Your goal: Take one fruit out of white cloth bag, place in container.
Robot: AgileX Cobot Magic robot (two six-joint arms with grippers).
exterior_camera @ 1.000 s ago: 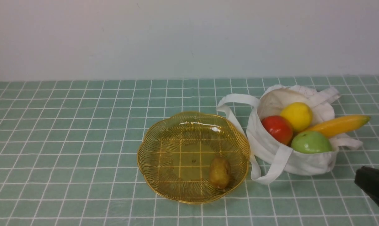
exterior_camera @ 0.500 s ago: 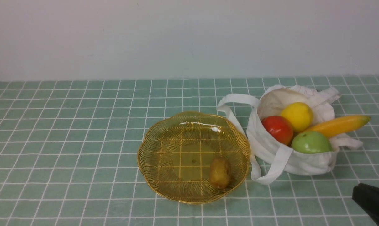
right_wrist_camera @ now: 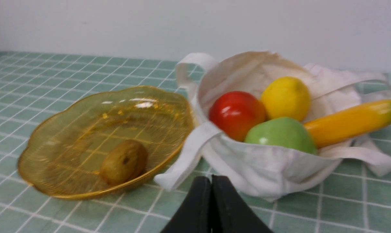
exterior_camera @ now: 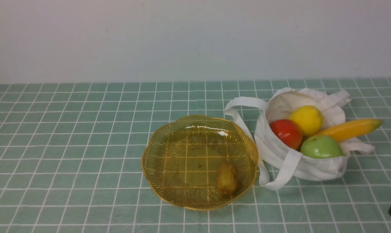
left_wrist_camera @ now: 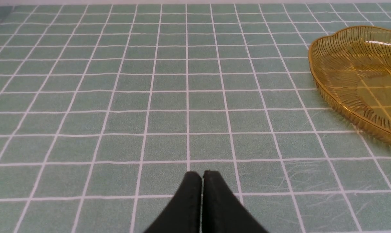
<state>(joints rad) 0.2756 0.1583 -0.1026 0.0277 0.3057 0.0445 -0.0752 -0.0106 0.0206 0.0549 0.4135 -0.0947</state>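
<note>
Flat table (exterior_camera: 69, 145) under a green cover gridded with white lines, running back to a plain pale wall (exterior_camera: 182, 38). Far edge straight along the wall's foot. Fine scratches on the cover close to the left gripper (left_wrist_camera: 201, 176), seen in its wrist view.

Near the middle, a little to the right: bowl (exterior_camera: 143, 161), amber, ribbed, scalloped at the rim. Inside it, against the near right wall: fruit (exterior_camera: 226, 182), brown, lying on its side, apart from both grippers.

Right of the bowl: bag (exterior_camera: 311, 170), slumped with its mouth open. Holds a lemon (exterior_camera: 306, 119), a red apple (exterior_camera: 286, 133), a green apple (exterior_camera: 320, 146) and a banana (exterior_camera: 349, 128) that pokes out to the right past the cloth. One strap (exterior_camera: 244, 103) draped down just beside the bowl's rim; touching or not, cannot tell.

Wide run of gridded cover from the bowl to the left side of the front view. Narrower strip in front of bowl and bag. Band of cover behind both, up to the wall.

Left gripper: jaws pressed together, holding nothing, low over the cover, well apart from the bowl. Right gripper (right_wrist_camera: 211, 181): jaws together too, empty, in front of the bag. Only a dark sliver of it at the lower right corner of the front view.
</note>
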